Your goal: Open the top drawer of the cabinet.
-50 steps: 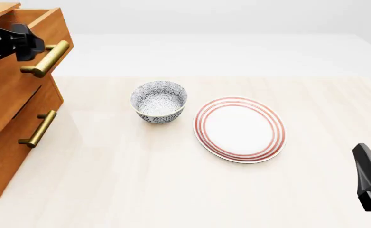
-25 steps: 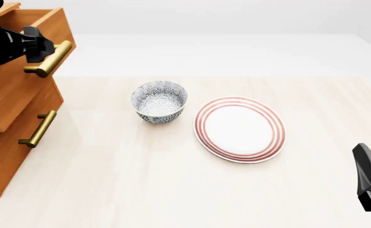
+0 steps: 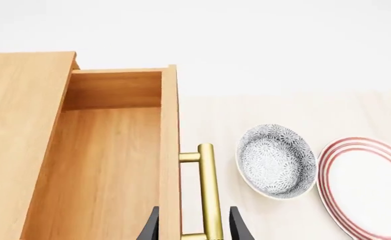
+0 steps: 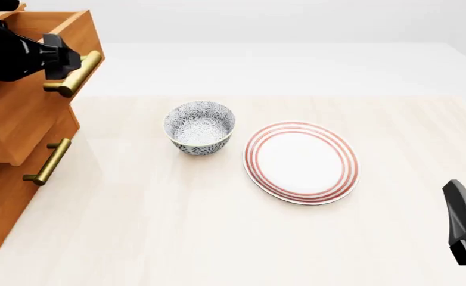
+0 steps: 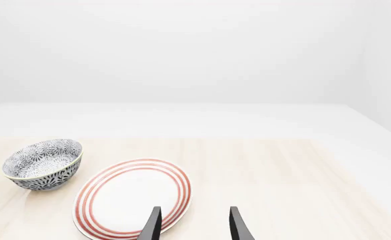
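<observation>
— While the left gripper [image 4: 64,59] is sitting up there at the cabinet [image 4: 11,196], is it actually gripping anything?

— It's not looking that way to me. In the left wrist view its two fingertips [image 3: 150,227] are standing either side of the brass handle [image 3: 209,192], and from the front it seems to be hooking its open fingers over the drawer's front, though the contact itself is hiding at the frame edge.

— And the top drawer [image 3: 109,160]?

— It's standing partly out of the cabinet at the far left of the table, its plain wooden inside showing, and it's jutting past the middle drawer [image 4: 26,140] below.

— So what's the trick now?

— I'd say pulling straight along the drawer's own line, keeping the open fingers square over the drawer's front so they aren't slipping toward a side, and not lifting or twisting, which could be jamming the box in its runners.

— Anything in the way?

— The patterned bowl [image 4: 200,127] and the red-ringed plate [image 4: 301,161] are sitting well apart from the drawer front. The right gripper [image 5: 193,225] is idling near the table's right edge with its fingers apart, holding nothing
</observation>
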Controlling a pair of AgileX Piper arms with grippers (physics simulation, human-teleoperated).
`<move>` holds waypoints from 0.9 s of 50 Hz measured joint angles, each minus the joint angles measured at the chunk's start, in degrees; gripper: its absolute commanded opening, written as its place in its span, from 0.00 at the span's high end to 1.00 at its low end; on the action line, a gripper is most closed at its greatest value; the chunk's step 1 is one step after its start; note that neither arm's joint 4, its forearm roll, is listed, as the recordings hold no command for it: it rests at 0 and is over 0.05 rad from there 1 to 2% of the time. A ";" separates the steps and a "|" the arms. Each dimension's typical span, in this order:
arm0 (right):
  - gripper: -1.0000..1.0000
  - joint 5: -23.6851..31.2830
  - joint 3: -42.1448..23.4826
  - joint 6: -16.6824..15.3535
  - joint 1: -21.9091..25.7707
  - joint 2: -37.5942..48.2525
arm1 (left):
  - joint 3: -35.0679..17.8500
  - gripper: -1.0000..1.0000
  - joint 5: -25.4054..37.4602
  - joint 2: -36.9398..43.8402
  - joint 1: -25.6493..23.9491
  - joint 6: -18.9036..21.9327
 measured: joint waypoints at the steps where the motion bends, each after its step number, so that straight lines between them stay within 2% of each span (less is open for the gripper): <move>1: 0.00 0.00 0.00 0.00 0.00 0.00 | -0.03 0.00 0.04 0.02 -0.18 0.03; 45: 0.00 0.00 0.00 0.00 0.00 0.00 | -1.36 0.00 1.14 1.13 -8.54 -1.34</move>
